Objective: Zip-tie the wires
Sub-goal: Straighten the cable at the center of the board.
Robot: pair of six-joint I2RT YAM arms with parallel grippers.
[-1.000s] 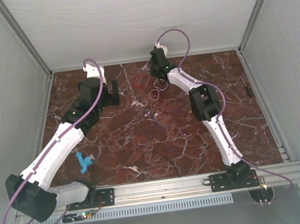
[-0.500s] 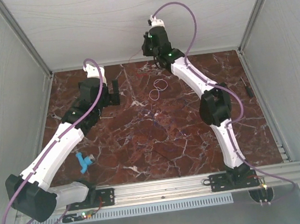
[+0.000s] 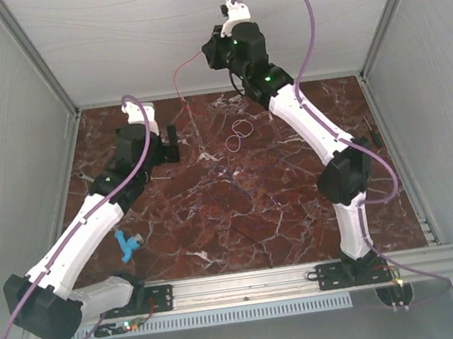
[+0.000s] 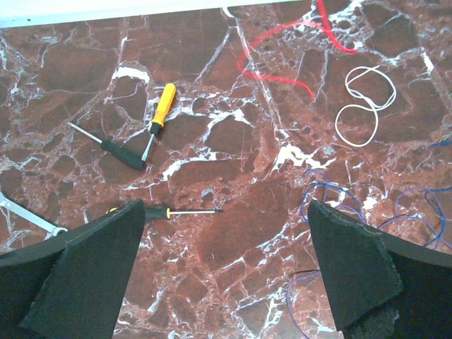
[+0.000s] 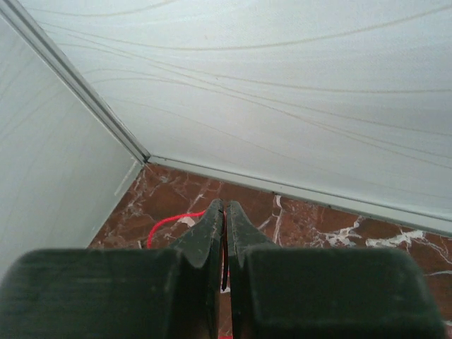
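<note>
Marble table [image 3: 215,213], three wires [image 4: 365,106]: right fingers [image 5: 215,222] pinch the red wire [image 3: 180,79], left fingers [image 4: 106,261] wide.

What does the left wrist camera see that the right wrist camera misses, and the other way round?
Only the left wrist view shows a yellow-handled screwdriver, a white wire loop, thin blue wire, and the left gripper standing open. Only the right wrist view shows the pale side wall and the right gripper, closed on the red wire. Both views show that red wire and the marbled table.
</note>
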